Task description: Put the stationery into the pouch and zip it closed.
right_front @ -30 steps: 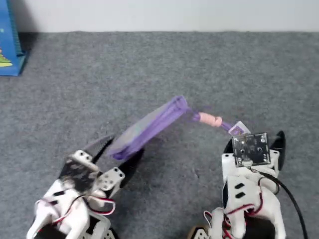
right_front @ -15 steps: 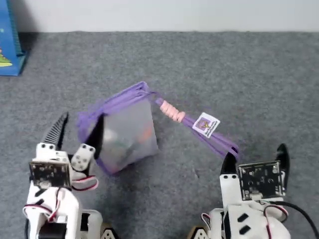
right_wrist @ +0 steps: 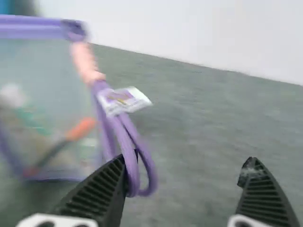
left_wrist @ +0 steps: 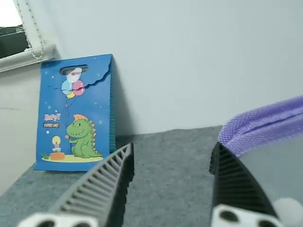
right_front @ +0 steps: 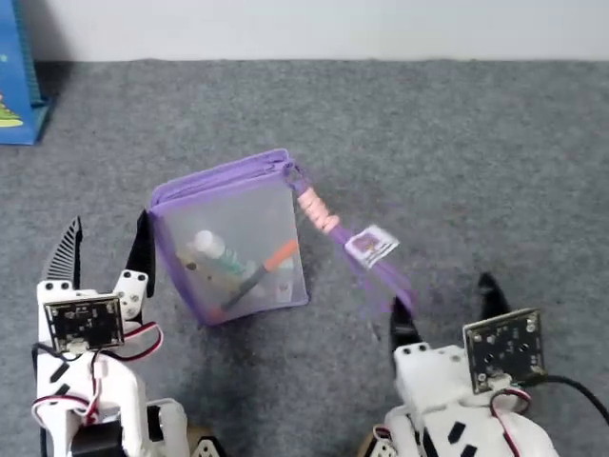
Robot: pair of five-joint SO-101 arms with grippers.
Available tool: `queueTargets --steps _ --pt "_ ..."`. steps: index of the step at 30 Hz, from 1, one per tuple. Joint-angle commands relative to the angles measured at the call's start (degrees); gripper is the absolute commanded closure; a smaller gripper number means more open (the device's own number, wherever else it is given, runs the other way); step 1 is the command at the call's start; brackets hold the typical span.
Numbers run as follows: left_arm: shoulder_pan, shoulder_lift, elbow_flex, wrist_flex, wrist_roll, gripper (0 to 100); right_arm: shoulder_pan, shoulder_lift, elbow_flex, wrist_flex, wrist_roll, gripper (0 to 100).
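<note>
**Pouch hanging above the table, both grippers empty**

Here is the pouch (right_front: 228,238), clear with purple trim, hanging above the grey table (right_front: 457,143) between the two arms and nearer the left one. The stationery (right_front: 238,267) is inside it: a white-capped piece and a part orange, part dark pen lie behind the clear side. Whether the zip along the purple top edge is fully closed cannot be told.

The left gripper (right_front: 109,228) hangs just beside the pouch's left edge with its jaws part open and nothing between them. From its own wrist view (left_wrist: 171,156), the purple edge of the pouch (left_wrist: 265,125) sits right against one finger (left_wrist: 227,175).

From the pouch's far corner a purple strap (right_front: 385,276) trails towards the right arm, carrying a pink wrap (right_front: 317,211) and a small tag (right_front: 371,246). The right gripper (right_front: 442,295) is wide open and grips nothing. In its wrist view (right_wrist: 185,165) the strap's loop (right_wrist: 128,142) rests against the inside of one finger, between the two.

A blue gift bag (right_front: 17,76) stands at the table's far left corner against the wall
</note>
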Motion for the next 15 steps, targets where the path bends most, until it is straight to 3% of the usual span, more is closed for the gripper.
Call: queueTargets --steps 1,6,15 --pt "3.4 -0.4 0.5 4.8 -0.7 74 -12.5 0.1 -2.2 -2.0 -6.4 66.2" --pt "5.2 -0.4 0.4 6.2 2.5 74 -21.8 0.7 -2.1 -6.9 -11.6 66.3" --pt "8.5 -0.1 3.1 2.5 3.8 74 -22.2 0.7 9.8 -21.8 -11.9 66.3"
